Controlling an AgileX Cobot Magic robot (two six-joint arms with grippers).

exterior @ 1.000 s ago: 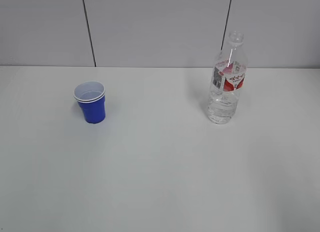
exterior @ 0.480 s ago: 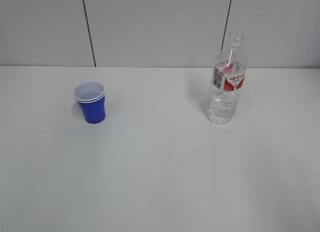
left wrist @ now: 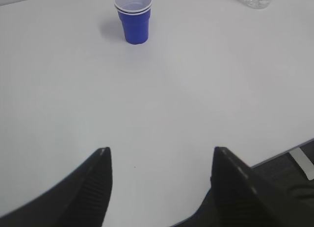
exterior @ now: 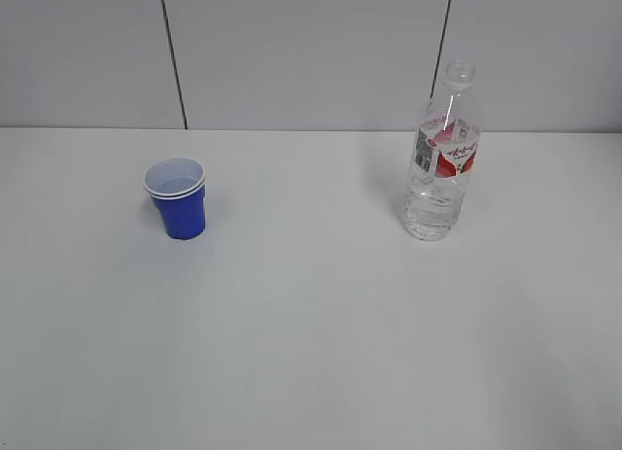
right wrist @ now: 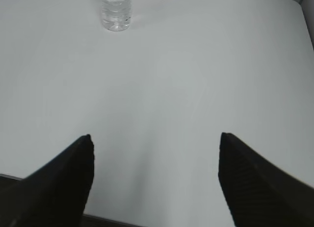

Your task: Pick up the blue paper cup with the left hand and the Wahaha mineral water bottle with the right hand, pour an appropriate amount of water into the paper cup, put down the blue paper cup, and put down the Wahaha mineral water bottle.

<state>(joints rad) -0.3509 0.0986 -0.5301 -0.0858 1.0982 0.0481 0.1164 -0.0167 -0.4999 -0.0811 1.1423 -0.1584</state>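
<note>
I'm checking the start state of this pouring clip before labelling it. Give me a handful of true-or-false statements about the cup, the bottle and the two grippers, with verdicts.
1. The blue paper cup stands upright on the table. True.
2. The water bottle lies on its side. False: it stands upright, to the right of the cup in the exterior view.
3. The bottle has no cap on its neck. True.
4. The left gripper is closed on the cup. False: its jaws are open and empty, well short of the cup.
5. The right gripper is open, with the bottle ahead of it. True.
</note>
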